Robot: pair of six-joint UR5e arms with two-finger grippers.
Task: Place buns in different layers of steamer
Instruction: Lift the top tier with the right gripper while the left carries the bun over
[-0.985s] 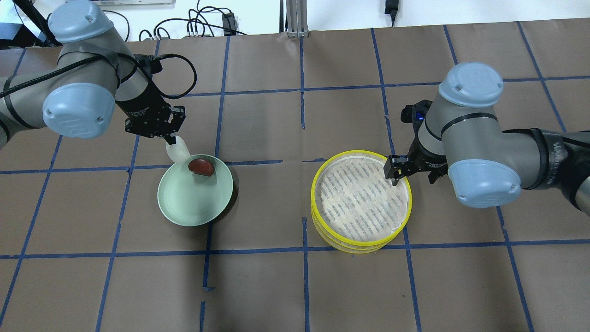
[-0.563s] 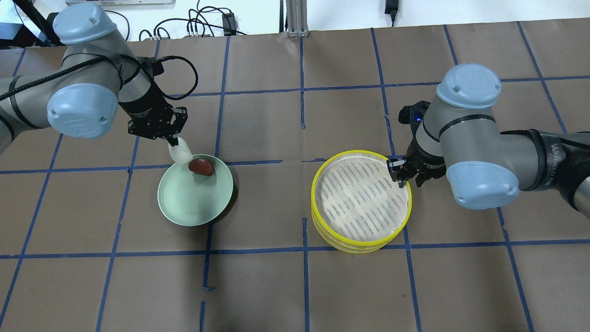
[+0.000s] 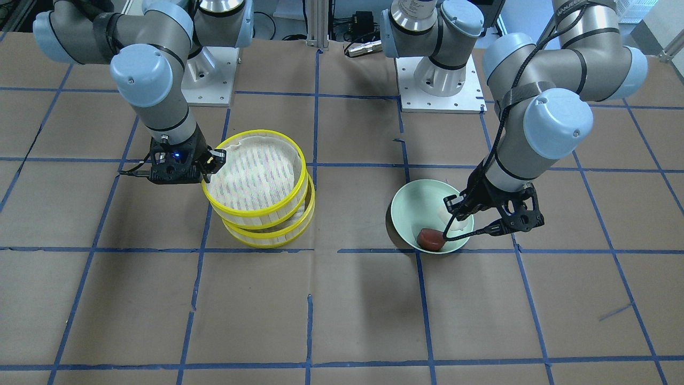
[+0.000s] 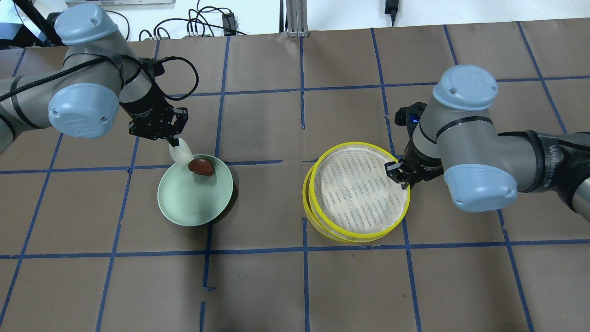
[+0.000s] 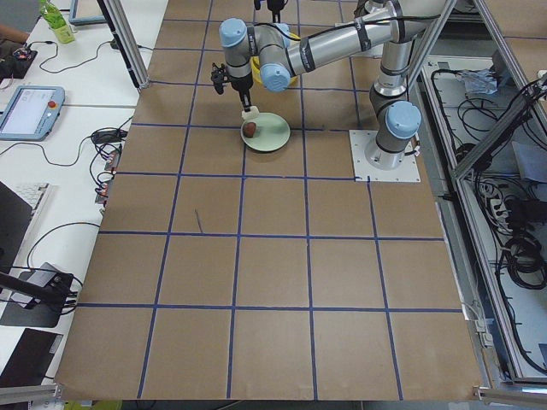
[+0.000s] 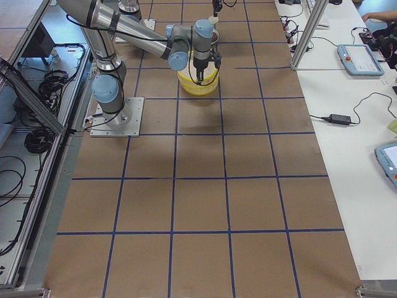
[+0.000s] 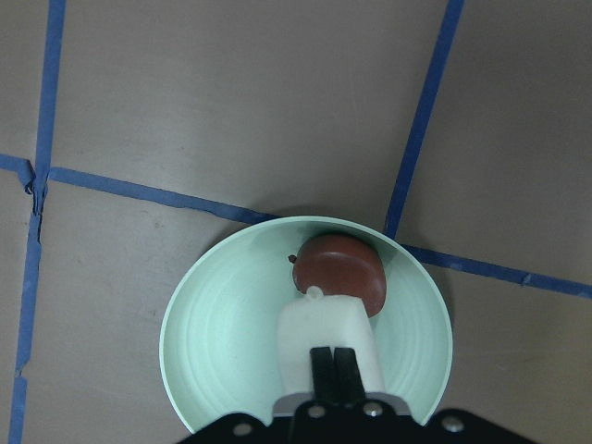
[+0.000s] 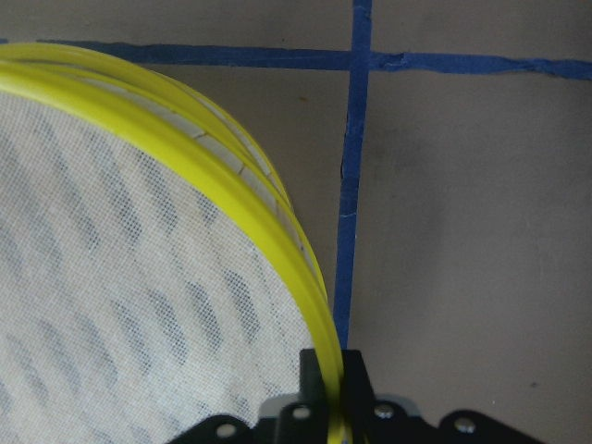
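My left gripper [image 4: 174, 142] is shut on the white oblong bun [image 4: 181, 152] and holds it over the far rim of the pale green plate [image 4: 184, 207]. The glossy reddish-brown bun [image 4: 201, 167] lies on the plate right beside it. In the left wrist view the white bun [image 7: 328, 338] hangs just above the brown bun [image 7: 339, 270]. My right gripper [image 4: 400, 177] is shut on the yellow rim of the steamer's top layer [image 4: 359, 193]. That layer [image 3: 256, 176] is offset on the lower layer [image 3: 270, 232]. Both liners show no buns.
The brown table is marked with blue tape gridlines [image 4: 258, 251]. Cables [image 4: 203, 25] and a metal post [image 4: 295, 18] are at the far edge. The arm bases [image 3: 443, 85] stand behind the plate and steamer in the front-facing view.
My right gripper has closed on the top layer's rim, and it now sits offset from the lower layer. My left gripper with the white bun has barely moved.
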